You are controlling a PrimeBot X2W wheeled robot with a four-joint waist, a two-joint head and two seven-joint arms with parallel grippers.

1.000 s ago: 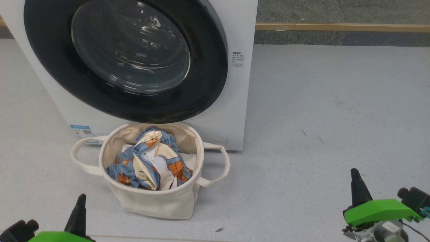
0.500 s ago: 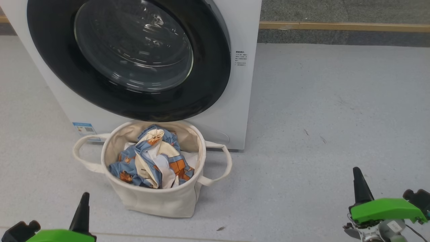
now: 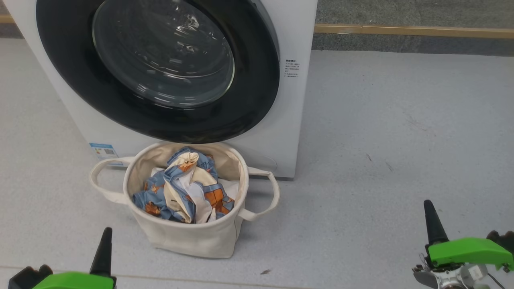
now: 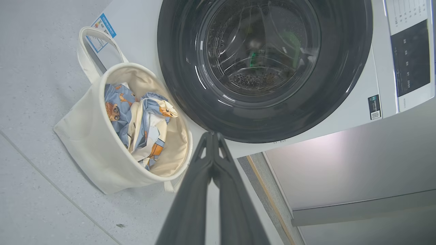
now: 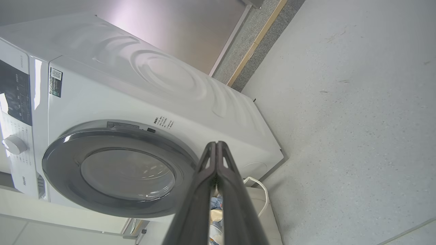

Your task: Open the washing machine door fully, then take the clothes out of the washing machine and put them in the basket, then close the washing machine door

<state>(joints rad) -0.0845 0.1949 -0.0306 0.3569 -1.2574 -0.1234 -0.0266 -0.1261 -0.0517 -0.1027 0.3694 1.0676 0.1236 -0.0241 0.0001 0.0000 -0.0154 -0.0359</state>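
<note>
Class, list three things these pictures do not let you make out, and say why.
Head view: printed text on the washing machine is too small to read.
Head view: whatever lies under the clothes is hidden by them and the basket wall.
Right wrist view: the basket is partly behind the right hand.

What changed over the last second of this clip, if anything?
Both end effectors turned a little, and the head camera shifted, so the whole picture slid slightly to the right. No thing moved on its own, and nothing was taken hold of or let go. Unchanged: the door closed on the washing machine, the clothes in the basket before it, the left end effector and right end effector low, shut and empty.
</note>
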